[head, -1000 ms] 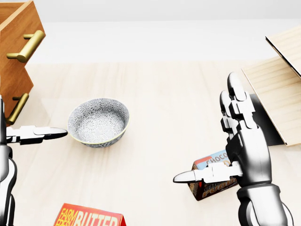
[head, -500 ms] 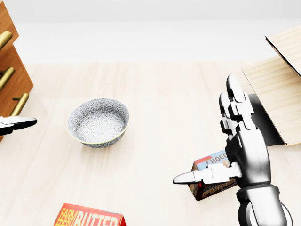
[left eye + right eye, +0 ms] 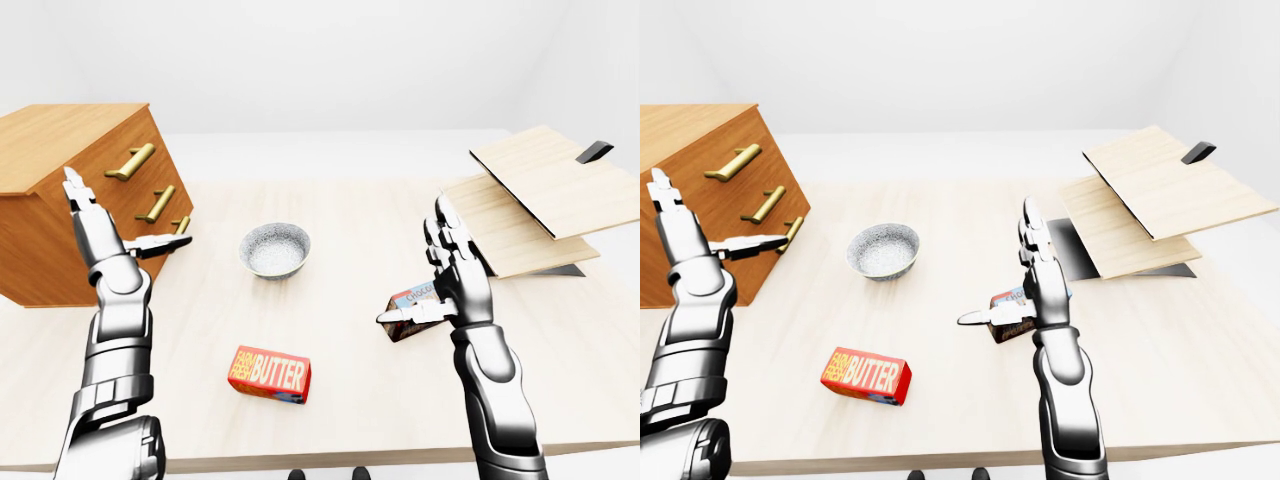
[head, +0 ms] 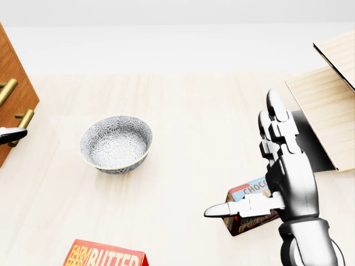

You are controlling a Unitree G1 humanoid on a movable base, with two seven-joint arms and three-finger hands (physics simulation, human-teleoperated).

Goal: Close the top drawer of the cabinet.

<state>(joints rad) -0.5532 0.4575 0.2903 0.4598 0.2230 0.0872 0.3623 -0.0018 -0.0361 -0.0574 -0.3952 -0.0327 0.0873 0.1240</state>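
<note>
nearest the bottom of the left-eye view lay the butter box (image 3: 269, 374), a red carton with white lettering, flat on the pale wood table (image 3: 350, 260); the head view cut it off at its lower edge. up from it, the right hand (image 3: 452, 290) stood with its metal fingers spread and upright and its thumb stuck out to the view's left, gripping nothing, just in front of a small brown and blue chocolate carton (image 4: 247, 213) whose label only the head view showed clearly. the left hand (image 3: 100, 232) was likewise splayed open, one finger raised and another pointing right, beside the face of the cabinet (image 3: 70, 200). the head view caught only that finger's tip at its left edge.

further up sat the bowl (image 3: 274, 249), round, grey and finely patterned. the wooden cabinet stood tilted at the left of both eye views, with three brass bar handles in a row; the top drawer (image 3: 732, 160) lay flush with the front. the head view showed merely a corner of it. at the far right, light plywood boards (image 3: 1160, 195) leaned over a dark slab.
</note>
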